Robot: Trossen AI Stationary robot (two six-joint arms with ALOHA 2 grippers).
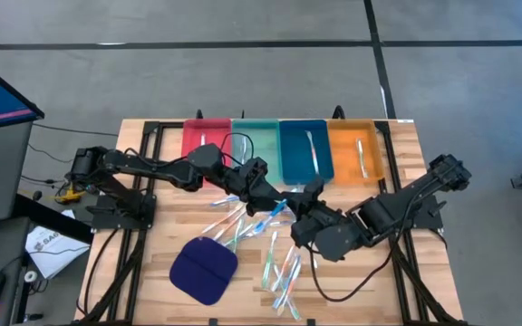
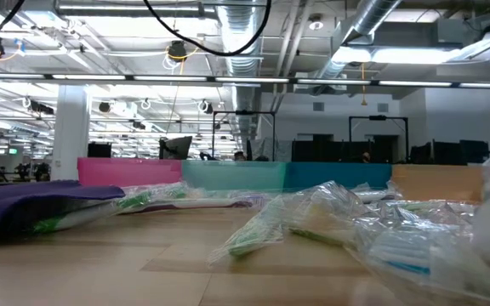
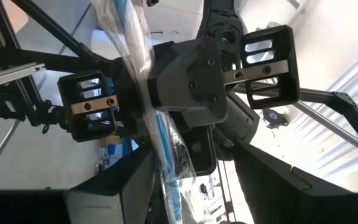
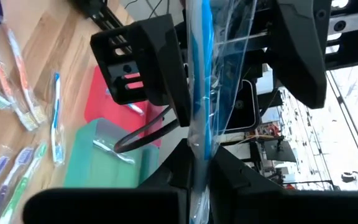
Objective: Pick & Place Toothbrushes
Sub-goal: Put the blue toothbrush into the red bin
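Both grippers meet above the middle of the table. A blue toothbrush (image 1: 280,209) in a clear wrapper runs between them. My right gripper (image 4: 199,163) comes from the table's right and is shut on the wrapped toothbrush (image 4: 199,74). My left gripper (image 3: 191,163) comes from the left and faces it. It is open, its fingers standing on either side of the same wrapped toothbrush (image 3: 161,146). Several more wrapped toothbrushes (image 1: 279,264) lie flat on the wood nearer the table's near edge. The low view shows these wrappers (image 2: 313,217) but neither gripper. My right gripper pinches the wrapped blue toothbrush (image 4: 197,140) between its two fingers, which lie across its length. The toothbrush is lifted clear of the table. It reaches on past the fingers toward my left gripper. Which end the fingers are on is hidden by the fingers themselves.
Four trays stand in a row along the far edge: red (image 1: 194,152), teal (image 1: 263,138), blue (image 1: 295,156), orange (image 1: 344,158). Single toothbrushes lie in the red, blue and orange ones. A dark blue cloth pad (image 1: 204,270) lies near the near edge, left of the loose toothbrushes.
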